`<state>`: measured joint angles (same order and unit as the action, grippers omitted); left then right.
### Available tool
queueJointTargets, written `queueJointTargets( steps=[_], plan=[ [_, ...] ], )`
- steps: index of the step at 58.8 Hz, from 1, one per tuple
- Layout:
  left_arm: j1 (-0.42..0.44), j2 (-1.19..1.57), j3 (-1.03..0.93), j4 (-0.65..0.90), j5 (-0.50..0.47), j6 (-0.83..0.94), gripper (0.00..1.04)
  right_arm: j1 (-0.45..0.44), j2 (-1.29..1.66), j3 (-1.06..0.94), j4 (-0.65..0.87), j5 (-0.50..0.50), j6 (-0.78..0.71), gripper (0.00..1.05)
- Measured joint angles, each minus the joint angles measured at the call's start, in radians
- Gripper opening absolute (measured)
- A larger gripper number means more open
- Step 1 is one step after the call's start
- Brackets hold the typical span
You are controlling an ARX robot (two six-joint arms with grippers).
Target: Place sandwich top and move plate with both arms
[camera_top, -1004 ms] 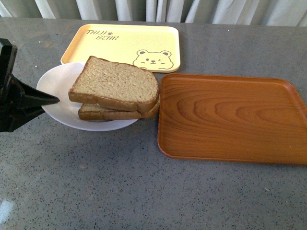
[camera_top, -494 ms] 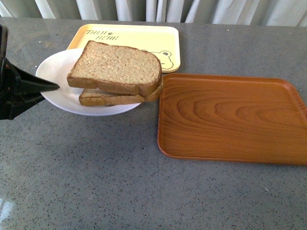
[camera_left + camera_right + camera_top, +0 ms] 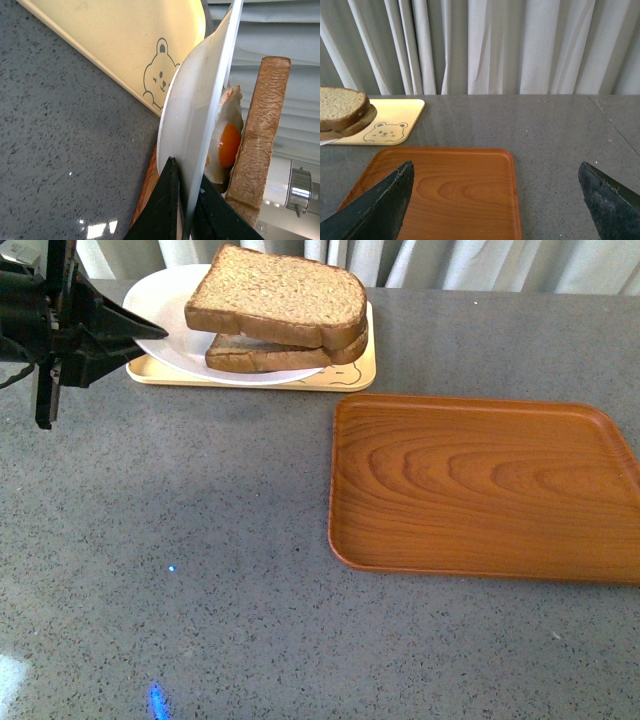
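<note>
Left gripper (image 3: 158, 335) is showing black, the plate (image 3: 170, 310) in its jaws plain white. Beyond its tips, the sandwich top (image 3: 280, 285) is presenting speckled brown with darker crust, the fried egg (image 3: 227, 145) white with an orange yolk. The yellow tray (image 3: 125, 35) beneath that gripper's hold is carrying a dark bear outline. The wood-grain tray (image 3: 480, 490) ahead of the black right gripper (image 3: 496, 167) is displaying reddish brown. The table (image 3: 200, 570) is appearing speckled grey.

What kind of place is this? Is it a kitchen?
Probably a kitchen-style counter set up for robot practice: a grey speckled countertop, pale curtains behind it, and a sandwich on a white plate.
</note>
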<state>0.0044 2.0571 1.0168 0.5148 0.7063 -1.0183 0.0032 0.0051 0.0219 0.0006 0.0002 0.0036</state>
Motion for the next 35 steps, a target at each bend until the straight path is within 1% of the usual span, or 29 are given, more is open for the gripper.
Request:
queueJointTargets(
  steps=[15,35],
  plan=[
    [-0.018,0.115,0.16,-0.057,-0.003,0.0,0.03,0.0,0.0,0.0,0.0,0.0,0.0,0.96],
    [-0.049,0.308,0.426,-0.13,-0.006,-0.001,0.03,0.0,0.0,0.0,0.0,0.0,0.0,0.96]
  ],
)
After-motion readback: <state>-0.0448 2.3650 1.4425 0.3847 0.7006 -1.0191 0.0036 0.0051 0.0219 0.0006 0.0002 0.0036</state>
